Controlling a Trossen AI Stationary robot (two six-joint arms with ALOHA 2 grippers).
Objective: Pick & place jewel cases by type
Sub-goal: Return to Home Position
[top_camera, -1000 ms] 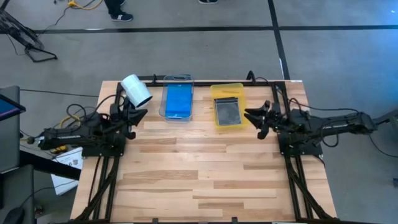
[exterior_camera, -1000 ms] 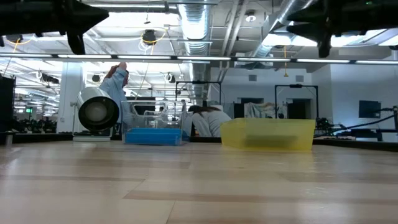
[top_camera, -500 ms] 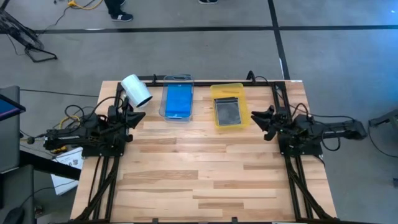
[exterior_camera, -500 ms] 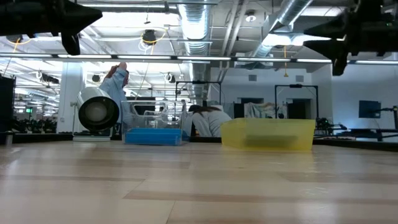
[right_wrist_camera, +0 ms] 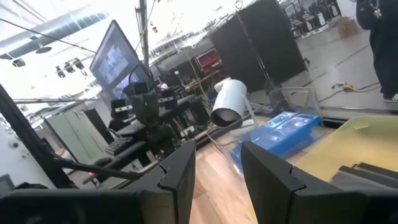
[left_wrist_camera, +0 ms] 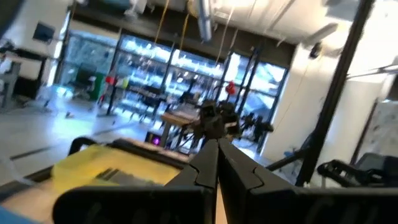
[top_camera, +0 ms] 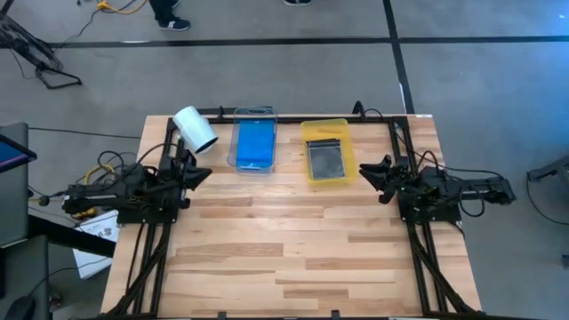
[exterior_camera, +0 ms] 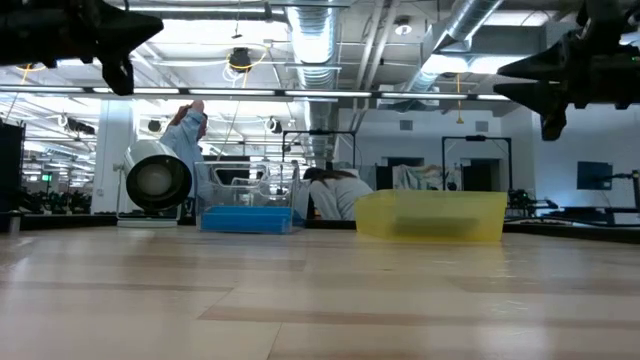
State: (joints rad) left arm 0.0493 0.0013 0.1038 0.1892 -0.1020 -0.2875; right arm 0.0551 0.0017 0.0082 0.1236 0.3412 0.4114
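Observation:
The blue jewel cases (top_camera: 255,144) lie stacked flat in a clear tray (top_camera: 255,114) at the table's far side. Dark grey cases (top_camera: 325,160) lie in the yellow tray (top_camera: 324,124) beside it. My left gripper (top_camera: 206,172) hovers near the table's left edge, shut and empty, pointing right; its wrist view shows the fingertips (left_wrist_camera: 217,163) meeting. My right gripper (top_camera: 363,174) hovers just right of the yellow tray, open and empty, pointing left. Its wrist view (right_wrist_camera: 217,165) looks over the yellow tray (right_wrist_camera: 373,134) and the blue cases (right_wrist_camera: 283,134).
A white cylindrical lamp stands on its base at the far left corner, close to my left gripper. The near two thirds of the wooden table (top_camera: 284,258) are bare boards. Both arm bases stand at the side edges. People show in the room beyond.
My right gripper has drawn back from the yellow tray toward the table's right edge and sunk a little, staying open. The trays, cases and lamp have kept still.

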